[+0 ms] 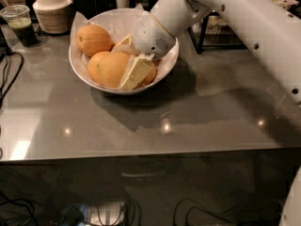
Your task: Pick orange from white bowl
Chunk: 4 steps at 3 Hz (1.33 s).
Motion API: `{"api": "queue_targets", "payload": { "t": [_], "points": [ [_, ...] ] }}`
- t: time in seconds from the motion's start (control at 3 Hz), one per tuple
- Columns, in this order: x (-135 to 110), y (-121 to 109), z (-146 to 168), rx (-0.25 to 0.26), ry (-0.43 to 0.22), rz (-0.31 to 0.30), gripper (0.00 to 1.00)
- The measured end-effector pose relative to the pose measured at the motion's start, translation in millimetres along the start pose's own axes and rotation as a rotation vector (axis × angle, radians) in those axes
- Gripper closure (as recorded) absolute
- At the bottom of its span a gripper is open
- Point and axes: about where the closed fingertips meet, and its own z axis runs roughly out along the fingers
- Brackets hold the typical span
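Note:
The white bowl point(94, 81), lined with crinkled white paper, stands at the back left of the grey table. The large dull orange point(109, 68) lies at its front. A smaller orange point(93, 39) lies behind it, and a sliver of another point(151, 74) shows at the right. My gripper point(121, 65) reaches down into the bowl from the right. Its cream fingers point(136, 73) stand together at the right edge of the large orange. The white wrist hides the back right part of the bowl.
A ribbed beige lidded container point(51, 11) and a plastic cup with a green drink point(19, 25) stand at the back left. Dark cables point(9, 74) trail along the left edge. My white arm point(254, 36) crosses the back right.

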Motion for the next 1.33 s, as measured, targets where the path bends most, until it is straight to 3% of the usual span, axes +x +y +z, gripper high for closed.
{"api": "queue_targets", "payload": {
  "t": [0.33,1.0,1.33],
  "points": [
    [-2.6,-0.2,-3.1,0.000,0.000,0.000,1.00],
    [-5.8,0.0,-8.9,0.000,0.000,0.000,1.00],
    [-8.2,16.4,-27.2,0.091,-0.028,-0.006,1.00]
  ]
}}
